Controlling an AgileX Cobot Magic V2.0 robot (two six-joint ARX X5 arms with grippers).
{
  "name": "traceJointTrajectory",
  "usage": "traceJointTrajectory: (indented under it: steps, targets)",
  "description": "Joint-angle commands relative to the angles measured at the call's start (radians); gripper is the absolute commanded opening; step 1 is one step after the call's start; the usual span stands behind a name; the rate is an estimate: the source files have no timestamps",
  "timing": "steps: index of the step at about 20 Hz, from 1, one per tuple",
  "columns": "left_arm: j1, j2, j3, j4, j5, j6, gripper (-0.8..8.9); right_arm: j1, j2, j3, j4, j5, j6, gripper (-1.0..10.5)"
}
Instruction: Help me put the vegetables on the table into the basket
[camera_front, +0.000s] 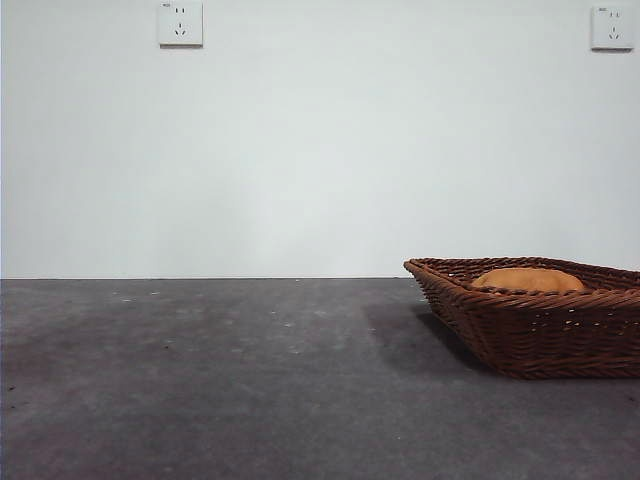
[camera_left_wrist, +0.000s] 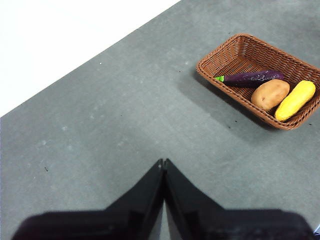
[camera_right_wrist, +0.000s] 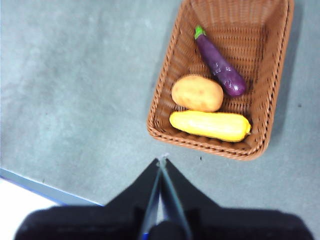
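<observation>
All three vegetables lie inside the basket (camera_right_wrist: 220, 80): one eggplant (camera_right_wrist: 218, 62), one potato (camera_right_wrist: 197, 93), one corn cob (camera_right_wrist: 210, 125). The corn lies crosswise along the basket's short end wall, the one nearest the right gripper (camera_right_wrist: 163, 160). The potato sits touching it, one place further from that gripper. The eggplant lies diagonally beyond both, green stem pointing away from the right gripper, blunt end near the potato.

Right gripper: jaws pressed together at the tips, holding nothing, well above the level of the basket rim. Left gripper (camera_left_wrist: 163, 161): jaws likewise closed tip to tip, empty, well apart from the basket, which sits off to one side ahead of it.

Table (camera_front: 250, 380): dark grey, matte, faintly speckled. Behind it a plain white wall (camera_front: 300, 150) with two sockets (camera_front: 180, 23). From the front view only the potato's top shows over the rim.
</observation>
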Motion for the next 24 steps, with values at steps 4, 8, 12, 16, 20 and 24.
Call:
traceJointTrajectory:
  steps: [4,8,12,16,20,24]
  targets:
    - [0.002,-0.003,-0.002,0.000,0.003,-0.007,-0.05,0.001,-0.011,-0.002,-0.021,-0.001,-0.008,-0.1]
    - [0.002,0.000,-0.002,0.002,0.003,-0.006,-0.04,0.001,0.000,-0.002,-0.021,0.000,-0.006,0.0]
    - [0.002,0.016,-0.002,0.000,0.003,-0.006,-0.04,0.001,0.030,-0.002,-0.021,0.021,-0.006,0.0]
    - [0.002,0.027,-0.002,0.001,0.003,-0.006,-0.04,0.001,0.082,-0.002,-0.021,0.056,-0.007,0.0]
    - [0.002,0.037,-0.002,0.001,0.003,-0.006,-0.04,0.000,0.147,-0.002,-0.020,0.092,-0.007,0.0]
    - [0.002,0.040,-0.002,-0.003,-0.006,0.012,-0.04,0.000,0.207,-0.002,-0.020,0.124,-0.008,0.0]
